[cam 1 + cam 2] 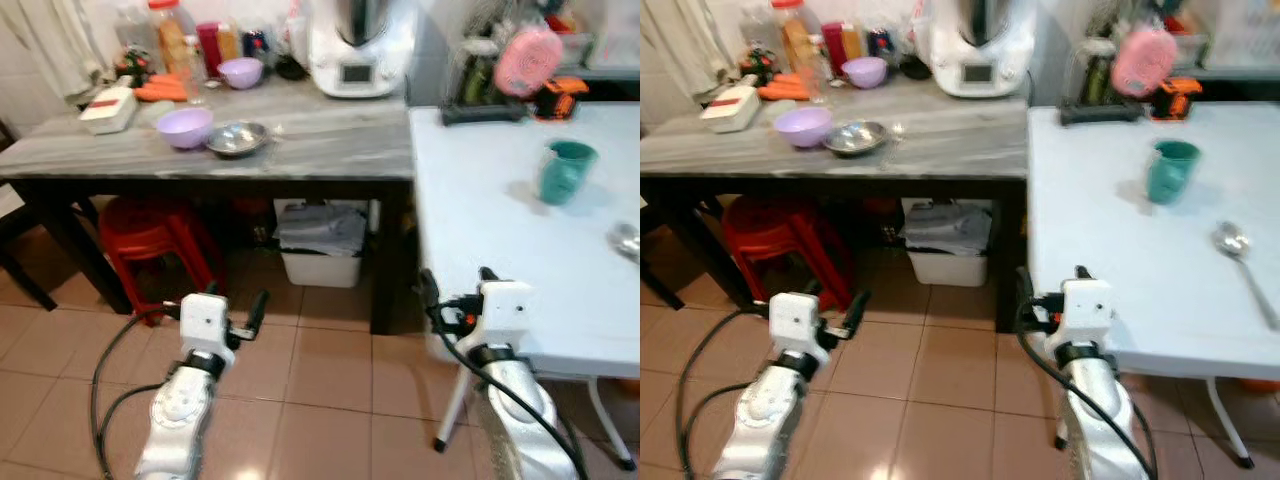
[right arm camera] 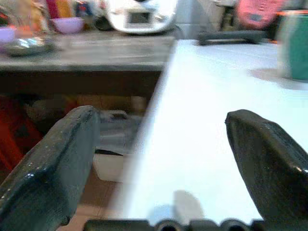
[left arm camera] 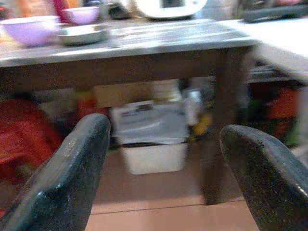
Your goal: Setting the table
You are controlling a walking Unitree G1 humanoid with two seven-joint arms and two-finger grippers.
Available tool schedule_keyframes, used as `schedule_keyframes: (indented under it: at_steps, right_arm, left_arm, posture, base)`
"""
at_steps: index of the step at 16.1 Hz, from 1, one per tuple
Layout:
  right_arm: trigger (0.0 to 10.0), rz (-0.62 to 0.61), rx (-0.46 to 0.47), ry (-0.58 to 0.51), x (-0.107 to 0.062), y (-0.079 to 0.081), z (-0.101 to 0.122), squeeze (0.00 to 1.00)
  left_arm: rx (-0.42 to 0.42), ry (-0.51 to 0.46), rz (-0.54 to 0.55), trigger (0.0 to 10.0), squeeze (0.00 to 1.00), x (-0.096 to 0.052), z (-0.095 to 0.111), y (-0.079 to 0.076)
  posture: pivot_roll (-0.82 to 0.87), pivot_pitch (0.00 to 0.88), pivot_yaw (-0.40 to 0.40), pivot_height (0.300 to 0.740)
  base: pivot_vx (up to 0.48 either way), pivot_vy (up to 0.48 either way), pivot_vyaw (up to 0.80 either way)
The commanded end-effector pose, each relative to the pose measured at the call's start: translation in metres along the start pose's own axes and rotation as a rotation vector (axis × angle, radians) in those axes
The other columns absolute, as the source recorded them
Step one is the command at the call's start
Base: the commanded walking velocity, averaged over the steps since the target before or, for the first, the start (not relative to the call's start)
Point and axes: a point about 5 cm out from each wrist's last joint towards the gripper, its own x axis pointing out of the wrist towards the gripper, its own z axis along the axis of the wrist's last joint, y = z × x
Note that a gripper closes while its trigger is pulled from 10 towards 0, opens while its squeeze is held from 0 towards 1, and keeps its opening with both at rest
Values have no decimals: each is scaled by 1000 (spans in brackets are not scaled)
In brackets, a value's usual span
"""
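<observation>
My right gripper (image 2: 161, 159) hovers at the white table's (image 1: 1120, 290) near edge, fingers spread wide and empty; my left gripper (image 3: 163, 163) gapes equally wide over open tile floor (image 1: 320, 400). One teal cup (image 1: 1170, 170) and one spoon (image 1: 1235, 245) lie on white; two purple bowls (image 1: 185, 127) and one steel bowl (image 1: 237, 138) sit on the grey counter (image 1: 330, 140).

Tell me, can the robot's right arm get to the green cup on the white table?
Probably yes. The right gripper is open at the white table's near edge, and nothing stands between it and the green cup. The cup sits far back, so it may need a long stretch.
</observation>
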Motion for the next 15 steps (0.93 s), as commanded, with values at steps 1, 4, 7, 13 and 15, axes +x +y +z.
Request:
schedule_keyframes:
  at_steps: [1,4,7,13,15]
  right_arm:
    - [10000,-5,7,-21,3,2,5,0]
    - [10000,-10,9,-24,4,1,5,0]
    - [10000,-10,10,-27,5,1,5,0]
    - [10000,-14,7,-27,6,0,5,0]
    - [10000,-13,5,-26,6,0,5,0]
  left_arm:
    - [20,-2,-4,10000,0,0,2,4]
    - [22,-2,-7,10000,0,1,2,4]
    - [23,-5,-8,10000,0,2,3,4]
    - [19,-7,-16,10000,0,4,3,1]
    - [20,-7,-19,10000,0,4,3,-1]
  posture:
    - [-83,0,80,740]
    - [-81,0,82,740]
    - [-79,0,82,740]
    - [-85,0,81,740]
    - [-88,0,79,740]
  base:
    - [0,-472,0]
    - [0,-480,0]
    - [0,-480,0]
    - [0,-480,0]
    - [0,-480,0]
